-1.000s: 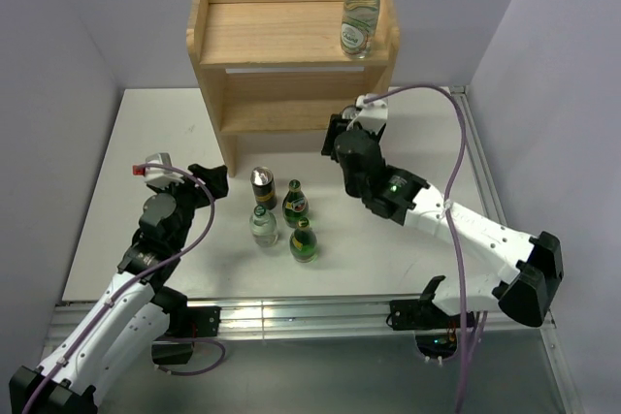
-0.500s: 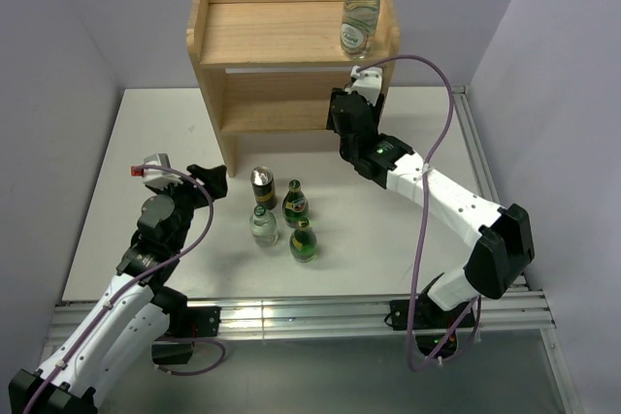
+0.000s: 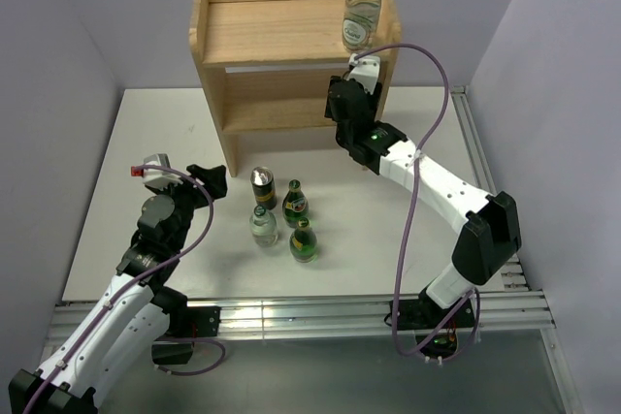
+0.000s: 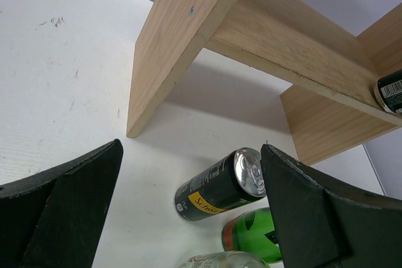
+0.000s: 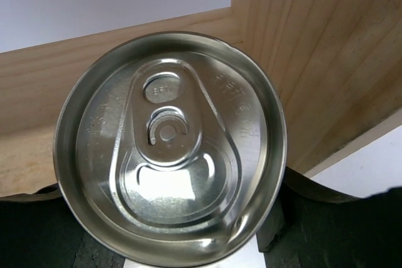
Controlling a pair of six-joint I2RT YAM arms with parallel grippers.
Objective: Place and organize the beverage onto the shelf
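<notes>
Right end effector [image 3: 347,94]: clamped on can [image 5: 169,155], moved off counter [image 3: 146,133] into shelf [image 3: 262,36] lower right corner.
Left end effector [image 4: 191,149]: wide, idle.
Awaiting shelving: four drinks [image 3: 281,215].

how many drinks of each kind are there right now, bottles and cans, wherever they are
clear glass bottles: 2
dark green bottles: 2
dark cans: 2, one held in the right fingers
total: 6
</notes>
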